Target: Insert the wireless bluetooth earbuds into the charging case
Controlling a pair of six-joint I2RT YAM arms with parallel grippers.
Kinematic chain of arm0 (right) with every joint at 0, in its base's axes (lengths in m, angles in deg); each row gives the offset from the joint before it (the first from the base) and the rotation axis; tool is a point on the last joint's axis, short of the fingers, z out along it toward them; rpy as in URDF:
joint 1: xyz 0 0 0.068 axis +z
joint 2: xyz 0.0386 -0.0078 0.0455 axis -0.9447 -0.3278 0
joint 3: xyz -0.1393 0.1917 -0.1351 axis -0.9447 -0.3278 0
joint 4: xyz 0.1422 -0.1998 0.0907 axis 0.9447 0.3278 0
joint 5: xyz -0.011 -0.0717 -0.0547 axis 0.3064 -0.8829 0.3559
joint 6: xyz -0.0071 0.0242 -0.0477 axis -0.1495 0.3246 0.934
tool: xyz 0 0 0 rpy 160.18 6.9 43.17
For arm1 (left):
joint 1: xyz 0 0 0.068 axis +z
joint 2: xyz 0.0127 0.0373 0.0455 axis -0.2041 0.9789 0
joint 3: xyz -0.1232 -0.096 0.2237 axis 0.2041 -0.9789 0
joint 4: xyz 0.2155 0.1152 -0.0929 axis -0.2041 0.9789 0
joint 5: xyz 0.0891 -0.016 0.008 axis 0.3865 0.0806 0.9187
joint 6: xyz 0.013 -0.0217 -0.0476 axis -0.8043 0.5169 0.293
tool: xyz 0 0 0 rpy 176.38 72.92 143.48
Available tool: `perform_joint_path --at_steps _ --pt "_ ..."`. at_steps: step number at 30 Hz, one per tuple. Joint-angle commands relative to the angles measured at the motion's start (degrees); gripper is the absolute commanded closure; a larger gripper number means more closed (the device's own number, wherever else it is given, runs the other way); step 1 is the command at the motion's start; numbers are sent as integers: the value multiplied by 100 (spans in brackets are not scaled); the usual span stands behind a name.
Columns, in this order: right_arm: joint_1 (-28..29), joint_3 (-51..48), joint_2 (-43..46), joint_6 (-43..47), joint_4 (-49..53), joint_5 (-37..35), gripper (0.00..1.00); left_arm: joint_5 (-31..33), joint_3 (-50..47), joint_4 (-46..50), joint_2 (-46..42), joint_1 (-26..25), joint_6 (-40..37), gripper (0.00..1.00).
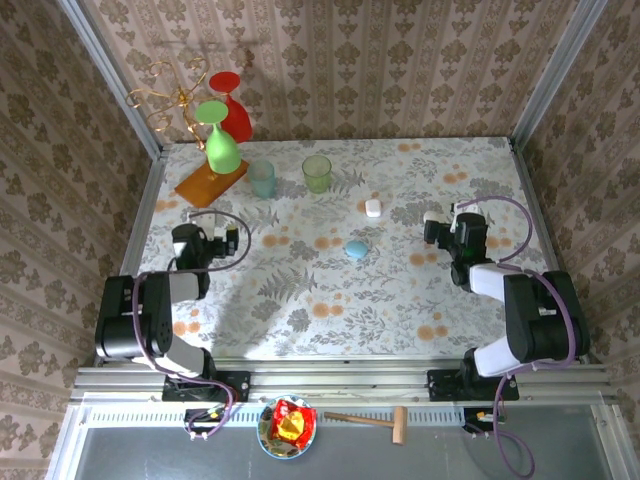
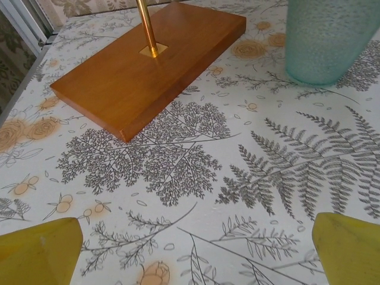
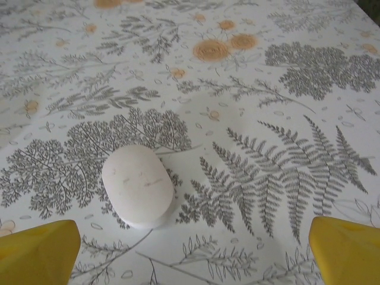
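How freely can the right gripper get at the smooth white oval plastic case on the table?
Probably freely. The right gripper is open, and the white oval plastic case lies on the flowered tablecloth just ahead, nothing between them. It sits off-centre, so a small sideways shift seems needed.

The worktop [image 1: 300,300] had ferns and flowers printed on it. On it stood a wooden base [image 1: 210,183], a blue cup [image 1: 262,178] and a green cup [image 1: 317,173]. A white case [image 1: 373,207] and a blue case [image 1: 356,249] lay near the middle.
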Motion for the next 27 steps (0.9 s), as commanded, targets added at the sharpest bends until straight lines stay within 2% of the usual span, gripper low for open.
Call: perform_joint_path --at_steps 1,4,6,10,27 --pt "-64 -121 -46 100 -789 627 0 -307 41 -368 35 61 137 0" --pt "-80 -150 -59 91 -845 652 0 -7 -7 -482 81 3 192 0" --pt "-80 -142 -66 97 -835 658 0 250 -326 -1303 275 -53 183 0" --pt "-80 -146 -68 95 -841 651 0 251 -184 -869 189 -77 185 0" --pt "-72 -133 -66 108 -827 635 0 315 -233 -1018 223 -175 49 0"
